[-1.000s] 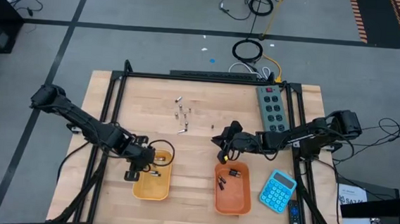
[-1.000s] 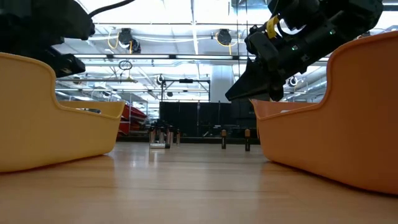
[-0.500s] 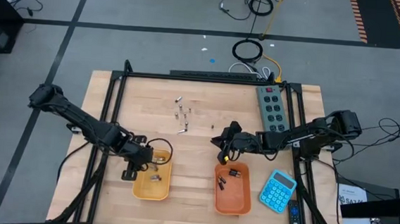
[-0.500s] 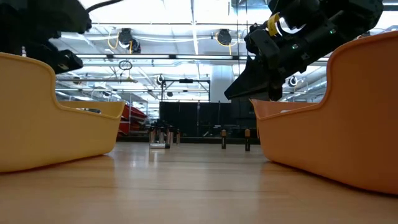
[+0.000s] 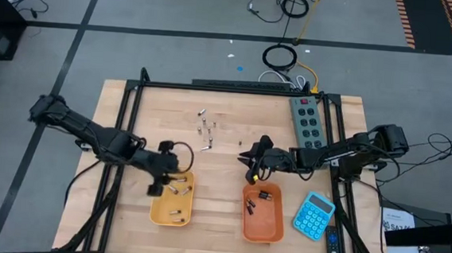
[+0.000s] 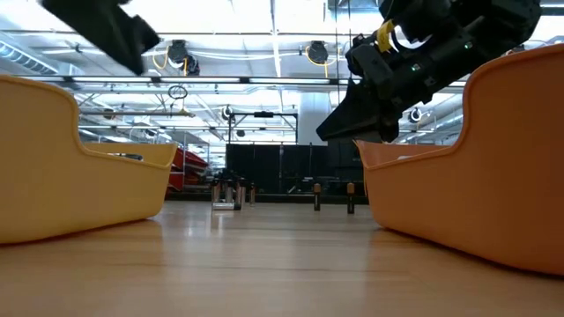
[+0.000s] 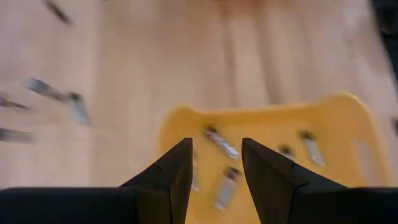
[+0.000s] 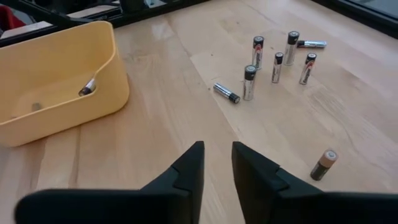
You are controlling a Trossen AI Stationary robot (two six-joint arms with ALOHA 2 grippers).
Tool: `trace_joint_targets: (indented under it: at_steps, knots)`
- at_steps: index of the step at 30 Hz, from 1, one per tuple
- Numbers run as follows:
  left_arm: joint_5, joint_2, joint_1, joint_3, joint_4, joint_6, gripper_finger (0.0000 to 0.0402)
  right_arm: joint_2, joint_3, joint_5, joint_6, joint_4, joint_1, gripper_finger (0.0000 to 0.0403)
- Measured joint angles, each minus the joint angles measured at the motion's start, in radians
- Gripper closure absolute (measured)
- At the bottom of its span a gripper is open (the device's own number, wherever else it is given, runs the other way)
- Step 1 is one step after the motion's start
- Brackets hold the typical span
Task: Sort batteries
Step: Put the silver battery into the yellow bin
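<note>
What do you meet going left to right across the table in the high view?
Left gripper → yellow tray → loose silvery batteries → right gripper → orange tray → power strip → blue calculator.

Grey floor (image 5: 138,9) with coiled cables (image 5: 279,57) behind the table — bright ceiling lights (image 6: 273,13) beyond.

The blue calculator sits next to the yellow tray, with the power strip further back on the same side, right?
Not quite. The blue calculator sits next to the orange tray, not the yellow tray, which is across the table on the left arm's side. The high view shows this. The power strip is indeed further back on the calculator's side.
</note>
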Motion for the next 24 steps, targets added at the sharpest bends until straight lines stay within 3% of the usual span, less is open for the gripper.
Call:
trace_joint_targets:
  at_steps: [6,12,16,24]
  knots:
    - [-0.148,0.000,0.134,0.000,0.043,0.071,0.0253,0.000,0.000,-0.003,0.001,-0.007,0.000,0.0296]
    - [-0.148,0.026,0.252,-0.004,0.091,0.153,0.0246,0.000,0.000,-0.006,0.000,-0.012,-0.015,0.0292]
    - [-0.109,0.100,0.317,-0.012,0.128,0.205,0.0227,0.000,0.000,-0.007,0.000,-0.013,-0.019,0.0293]
    - [-0.113,0.235,0.483,-0.012,0.189,0.276,0.0224,0.000,0.000,-0.008,0.004,-0.022,-0.017,0.0293]
